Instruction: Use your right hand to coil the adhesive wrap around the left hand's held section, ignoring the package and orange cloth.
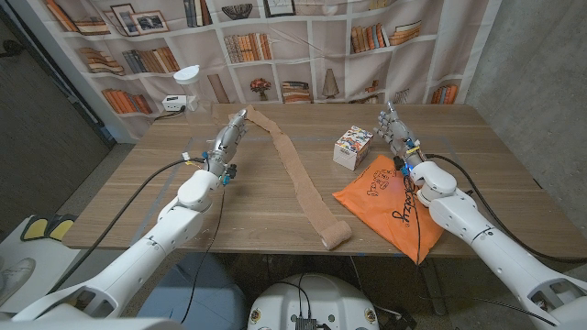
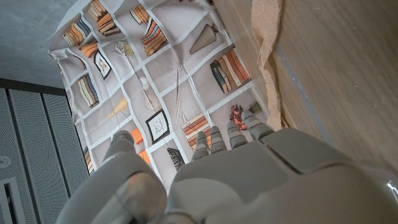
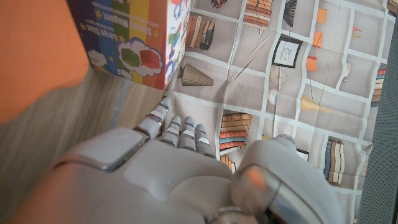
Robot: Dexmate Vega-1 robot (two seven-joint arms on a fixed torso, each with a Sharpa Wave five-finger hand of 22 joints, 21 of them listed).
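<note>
Adhesive wrap [image 1: 295, 176] unlabelled, package [image 1: 353, 146] lettering unreadable

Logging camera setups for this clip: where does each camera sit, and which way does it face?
Head view: on the robot's head, looking down at the table; both arms, left hand beside the wrap, right hand.
Left wrist view: on the left wrist, looking along the left hand to the backdrop; wrap alongside.
Right wrist view: on the right wrist, along the right hand; package, cloth.
Shared: the bookshelf backdrop appears in all three.
</note>
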